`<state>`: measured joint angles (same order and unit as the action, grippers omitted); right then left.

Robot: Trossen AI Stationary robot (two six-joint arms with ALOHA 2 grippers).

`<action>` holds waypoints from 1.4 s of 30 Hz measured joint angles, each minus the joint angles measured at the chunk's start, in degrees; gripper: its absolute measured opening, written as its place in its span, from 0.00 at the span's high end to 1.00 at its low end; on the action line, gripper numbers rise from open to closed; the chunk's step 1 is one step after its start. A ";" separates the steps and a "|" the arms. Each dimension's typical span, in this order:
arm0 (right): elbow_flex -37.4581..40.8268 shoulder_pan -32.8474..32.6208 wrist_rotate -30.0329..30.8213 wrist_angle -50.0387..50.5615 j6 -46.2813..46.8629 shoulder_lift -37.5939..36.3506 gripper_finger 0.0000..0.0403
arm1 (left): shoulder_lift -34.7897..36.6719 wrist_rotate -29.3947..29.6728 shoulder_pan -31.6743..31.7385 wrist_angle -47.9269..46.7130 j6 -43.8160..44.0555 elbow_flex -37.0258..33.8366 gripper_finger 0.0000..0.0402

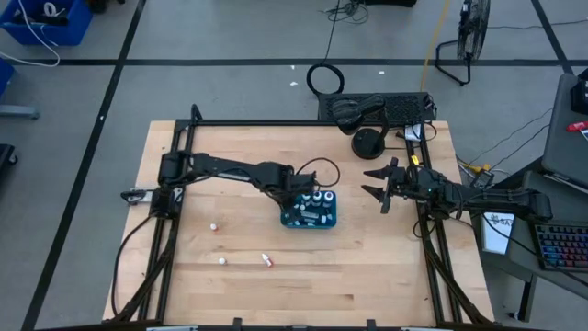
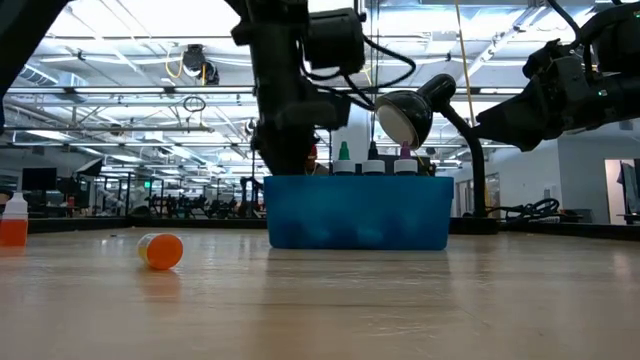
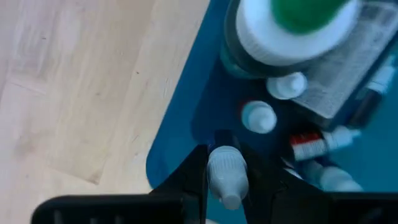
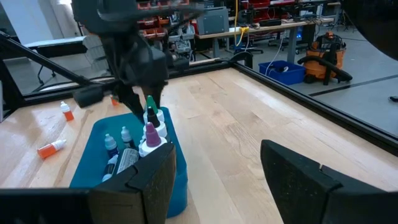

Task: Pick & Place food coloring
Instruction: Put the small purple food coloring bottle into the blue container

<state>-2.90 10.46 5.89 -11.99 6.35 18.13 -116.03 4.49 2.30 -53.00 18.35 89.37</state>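
The teal box (image 1: 310, 211) sits mid-table with several bottles standing or lying in it. My left gripper (image 3: 227, 171) is down inside the box's left end (image 3: 180, 124), shut on one tiny white-capped food coloring bottle (image 3: 227, 180). Two more tiny white-capped bottles (image 3: 258, 117) stand upright just beyond it, beside a bigger green-capped bottle (image 3: 298, 25). My right gripper (image 1: 379, 190) hovers open above the table, right of the box, touching nothing. In the low view the left arm (image 2: 290, 90) comes down behind the box (image 2: 357, 212). My left gripper pinches the tiny bottle by its white cap (image 3: 225, 163) between the two fingers (image 3: 196, 177), coming from above and pointing down into the box. The bottle's body is hidden below the cap and fingers, so whether it rests on the box floor cannot be told.
Small orange bottles lie loose on the table left and near of the box (image 1: 266, 260) (image 1: 214, 224) (image 1: 221, 261); one shows lying in the low view (image 2: 160, 250), another upright at the far left (image 2: 12, 220). A black lamp base (image 1: 368, 142) and keyboard stand at the far edge.
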 joint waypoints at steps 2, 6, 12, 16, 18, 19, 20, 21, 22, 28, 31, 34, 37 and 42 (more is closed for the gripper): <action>0.00 0.00 0.00 0.00 0.00 0.00 0.44 | -1.12 0.02 0.19 0.37 0.02 0.04 0.84; 0.00 0.02 0.00 0.01 0.02 0.00 0.44 | -2.75 -0.06 0.31 1.06 0.16 0.04 0.84; 0.00 0.00 0.00 0.02 0.02 0.00 0.44 | -2.95 -0.23 0.29 2.44 0.83 -0.49 0.84; 0.01 0.00 0.00 0.00 0.01 0.00 0.44 | -3.00 -1.45 0.31 2.79 0.89 -0.64 0.84; 0.00 0.00 0.00 0.00 0.01 0.00 0.44 | -3.66 -1.47 0.31 3.47 1.27 -0.62 0.84; 0.01 0.00 -0.01 0.02 0.01 0.02 0.44 | -3.83 -1.52 0.31 4.03 1.25 -0.57 0.84; 0.02 0.00 0.00 0.02 0.02 0.02 0.44 | -3.89 -1.67 0.31 3.98 1.24 -0.55 0.84; 0.00 0.00 0.00 0.02 0.00 0.00 0.44 | -4.22 -1.84 0.31 3.91 1.26 -0.55 0.84; 0.00 0.00 0.00 0.02 0.02 0.00 0.44 | -4.30 -2.10 0.29 4.10 1.25 -0.55 0.84; 0.02 0.01 0.00 0.09 0.02 0.02 0.44 | -4.41 -2.81 0.29 4.03 1.66 -0.53 0.84; 0.00 0.00 0.00 0.20 0.02 0.02 0.44 | -4.12 -2.88 0.26 3.57 1.68 -0.62 0.76; 0.00 0.02 0.00 0.16 0.02 0.00 0.44 | -4.10 -2.97 0.18 3.37 1.66 -0.48 0.62; 0.02 0.00 0.00 0.17 0.02 0.00 0.44 | -4.14 -3.21 0.18 2.49 1.66 0.09 0.52; 0.00 0.02 0.00 0.13 0.02 0.00 0.44 | -4.37 -3.45 0.16 -0.51 1.26 2.39 0.43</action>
<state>-2.90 10.48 5.89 -11.86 6.37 18.13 -120.40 1.04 2.46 -53.52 19.61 91.76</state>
